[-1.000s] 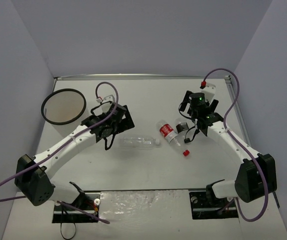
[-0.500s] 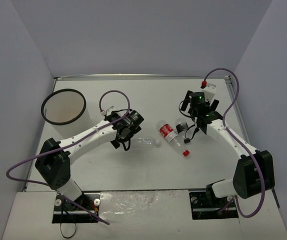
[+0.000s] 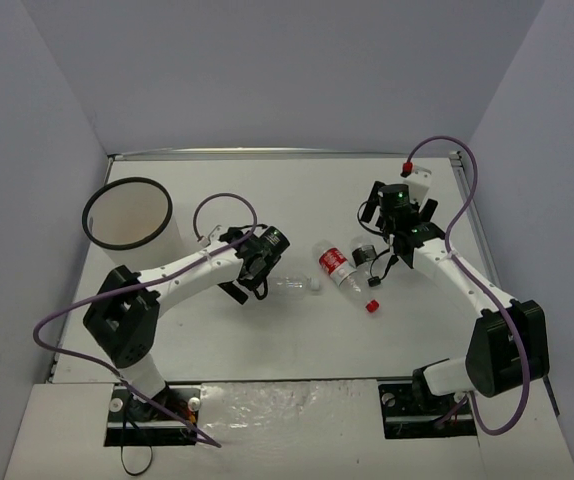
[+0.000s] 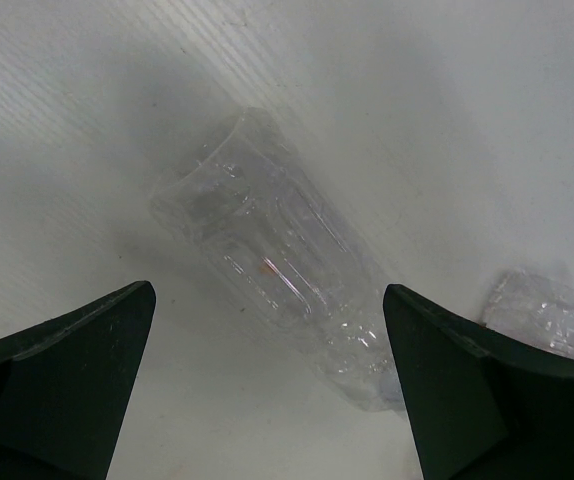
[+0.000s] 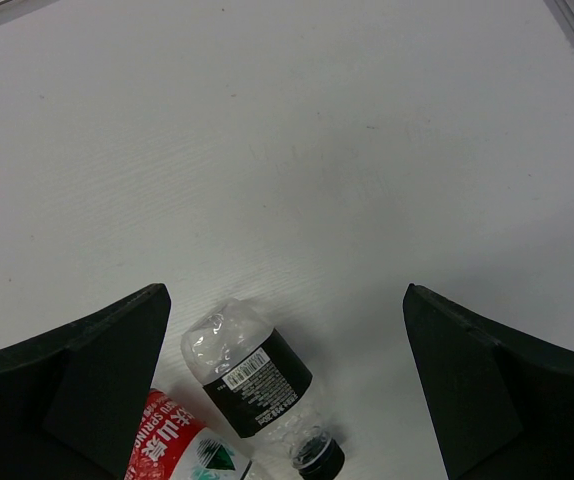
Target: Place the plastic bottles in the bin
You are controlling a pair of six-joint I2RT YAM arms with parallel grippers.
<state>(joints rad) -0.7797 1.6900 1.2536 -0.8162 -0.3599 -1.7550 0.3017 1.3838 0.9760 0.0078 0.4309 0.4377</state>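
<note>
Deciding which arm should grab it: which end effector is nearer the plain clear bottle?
Left. The left end effector hangs over the plain clear bottle, fingers either side; the right end effector is past the red-labelled bottle, by the black-labelled bottle.

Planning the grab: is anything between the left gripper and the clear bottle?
No. Left wrist view shows the clear bottle framed by the open left gripper, nothing intervening.

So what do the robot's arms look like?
The left arm and right arm are white tubes with chunky black joints. A purple cable loops along each one. The fingers are black wedges, and a tiny green light glows on the right wrist.
</note>
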